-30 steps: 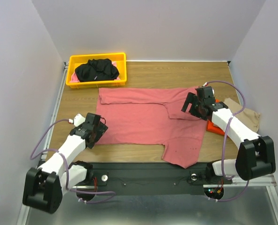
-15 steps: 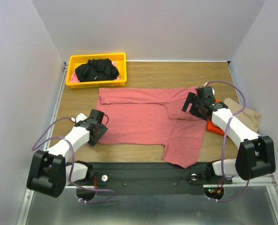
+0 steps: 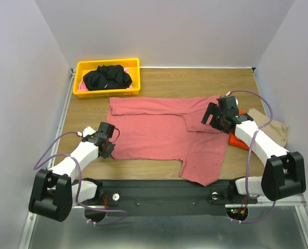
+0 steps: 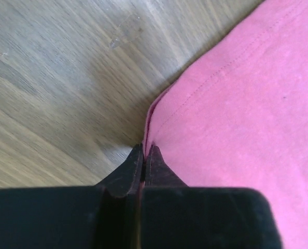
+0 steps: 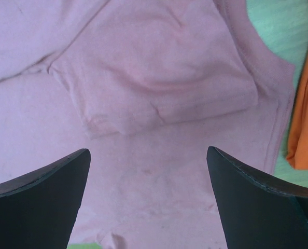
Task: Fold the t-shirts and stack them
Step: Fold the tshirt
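Left wrist view showed the left end effector (image 4: 144, 158) pinched shut on the hem corner of the dusty-red t-shirt (image 4: 237, 114), a sliver of red cloth between its fingertips, with bare worktop (image 4: 55, 78) just beside. Compared with a second earlier, that end effector (image 3: 106, 147) had sunk onto the shirt's near-left edge, and its arm had pulled lower, its base turned. The right end effector (image 3: 214, 117) had not moved; it hung with jaws wide apart (image 5: 148, 150) over the folded sleeve of the dusty-red t-shirt (image 5: 159, 78), forearm slanting back to its base. The shirt (image 3: 159, 132) lay spread mid-worktop, the black t-shirt (image 3: 108, 77) in the yellow bin (image 3: 107, 62), the tan t-shirt (image 3: 274, 129) at the right edge.
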